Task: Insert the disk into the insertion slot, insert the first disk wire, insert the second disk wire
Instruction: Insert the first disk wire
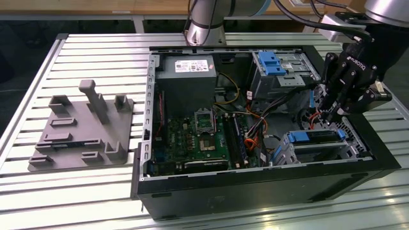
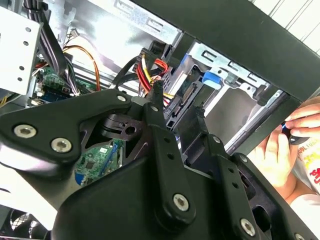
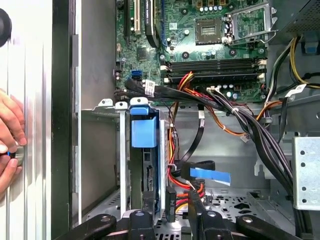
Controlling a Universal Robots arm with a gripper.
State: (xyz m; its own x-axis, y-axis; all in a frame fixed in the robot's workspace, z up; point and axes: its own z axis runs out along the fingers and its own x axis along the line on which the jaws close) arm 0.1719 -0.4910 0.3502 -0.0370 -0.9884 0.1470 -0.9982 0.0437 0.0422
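My fingers (image 1: 327, 114) apart, straddled disk wire connector (image 3: 171, 200) beside disk (image 3: 144, 131) seated in insertion slot (image 3: 123, 150). Connector judged stiff, fragile; hold flat sides.

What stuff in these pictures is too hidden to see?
First wrist view: plug end of the disk, behind the gripper and wires.
First wrist view: the person's hand, cut off by the edge.
Exterior view: inside of the insertion slot, covered by the disk.

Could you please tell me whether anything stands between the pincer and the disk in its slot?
Yes. The disk already sits in the insertion slot; a black connector on red and yellow wires lies between the fingers of the open pincer, beside the disk's end.
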